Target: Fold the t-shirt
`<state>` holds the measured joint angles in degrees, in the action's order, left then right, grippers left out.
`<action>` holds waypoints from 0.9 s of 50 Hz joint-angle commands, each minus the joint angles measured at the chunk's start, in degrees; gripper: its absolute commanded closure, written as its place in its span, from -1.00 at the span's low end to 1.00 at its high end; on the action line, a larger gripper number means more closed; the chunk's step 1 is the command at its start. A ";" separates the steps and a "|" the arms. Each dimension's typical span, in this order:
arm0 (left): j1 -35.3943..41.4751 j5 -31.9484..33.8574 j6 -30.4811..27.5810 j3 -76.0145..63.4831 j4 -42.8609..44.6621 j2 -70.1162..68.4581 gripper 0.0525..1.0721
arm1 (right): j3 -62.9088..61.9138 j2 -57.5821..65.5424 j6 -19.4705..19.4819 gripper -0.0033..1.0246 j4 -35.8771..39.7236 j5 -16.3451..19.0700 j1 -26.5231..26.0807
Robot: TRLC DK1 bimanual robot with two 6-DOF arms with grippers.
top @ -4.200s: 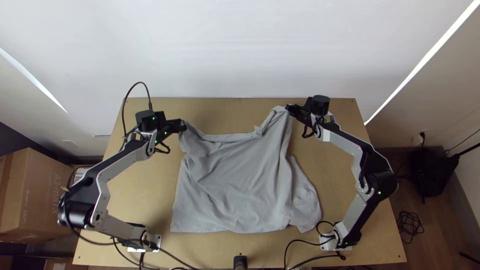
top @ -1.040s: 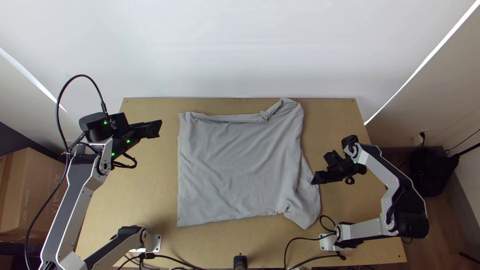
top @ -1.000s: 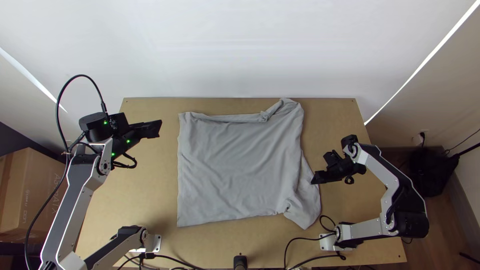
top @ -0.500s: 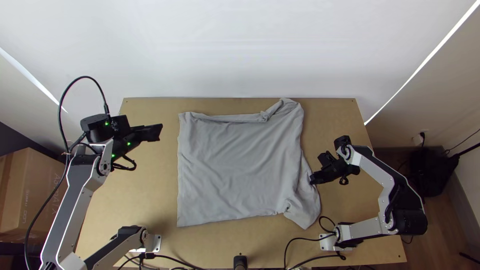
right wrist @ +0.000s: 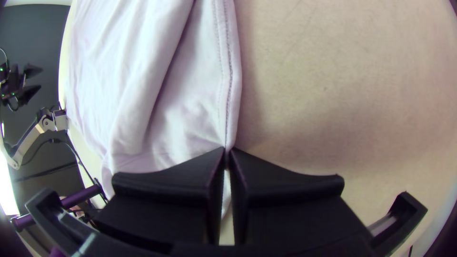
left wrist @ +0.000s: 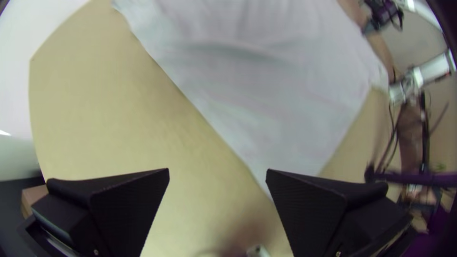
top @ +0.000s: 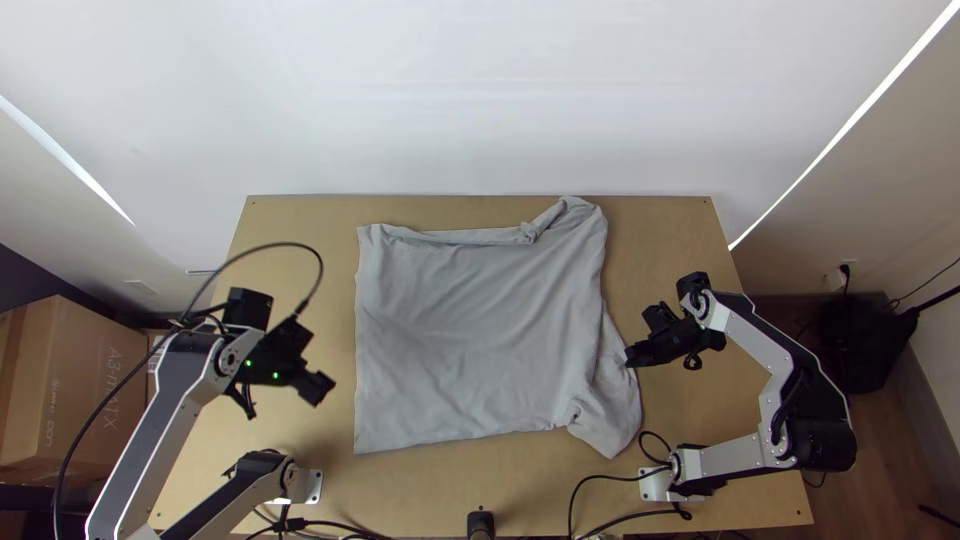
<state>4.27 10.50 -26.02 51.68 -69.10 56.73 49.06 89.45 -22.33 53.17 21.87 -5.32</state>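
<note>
The grey t-shirt (top: 480, 330) lies mostly spread on the table, its far edge rolled with a small bunch at the far right and its near right part layered and rumpled. My left gripper (top: 322, 388) is left of the shirt, apart from it; in the left wrist view the left gripper (left wrist: 217, 172) stands open, the shirt (left wrist: 285, 95) beyond its fingers. At the shirt's right edge is my right gripper (top: 630, 358). Seen from its wrist, the right gripper (right wrist: 227, 151) is shut on the stitched edge of the shirt (right wrist: 190, 95).
Bare wood of the table (top: 660, 240) borders the shirt on both sides. A white wall rises behind the far edge. Black cables (top: 600, 485) run near the right arm's base, and a cardboard box (top: 70, 390) stands beyond the table's left side.
Both grippers have let go of the shirt's far corners. The left has moved away left, then swung toward the near side. The right has come nearer and closed on the right edge.
</note>
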 commanded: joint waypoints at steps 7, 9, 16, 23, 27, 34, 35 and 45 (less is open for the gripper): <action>7.24 -2.24 -7.55 -5.36 -10.53 -3.64 -0.88 | -0.45 -0.77 0.09 0.95 1.76 -0.86 -0.39; 9.00 -2.24 -5.97 -5.54 -11.76 -3.47 -0.88 | -0.19 -0.77 0.09 0.95 2.03 -0.86 -0.39; 15.85 -2.24 0.53 -7.30 -13.43 -1.89 -0.88 | 0.42 -0.86 0.18 0.95 2.47 -0.86 -0.30; 27.37 -3.12 15.91 -8.53 -10.97 4.44 -0.88 | 0.07 -0.86 0.27 0.95 2.56 -0.77 -0.30; 30.36 -4.00 19.17 -7.82 -10.88 10.16 -0.88 | -0.45 -0.86 0.18 0.95 2.47 -0.86 -0.30; 31.59 -3.82 19.52 -8.70 -8.07 13.32 -0.88 | -0.54 -1.03 0.18 0.95 2.56 -0.86 -0.48; 31.76 -3.65 19.60 -8.70 -7.54 13.58 -0.88 | -0.54 -1.12 0.18 0.95 2.47 -0.86 -0.48; 34.22 -2.94 21.98 -9.49 -2.53 17.80 -0.77 | -0.63 -1.21 0.18 0.95 2.47 -0.86 -0.48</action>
<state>37.23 6.87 -6.26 43.97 -73.10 71.94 49.12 89.19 -22.33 54.68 21.43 -5.43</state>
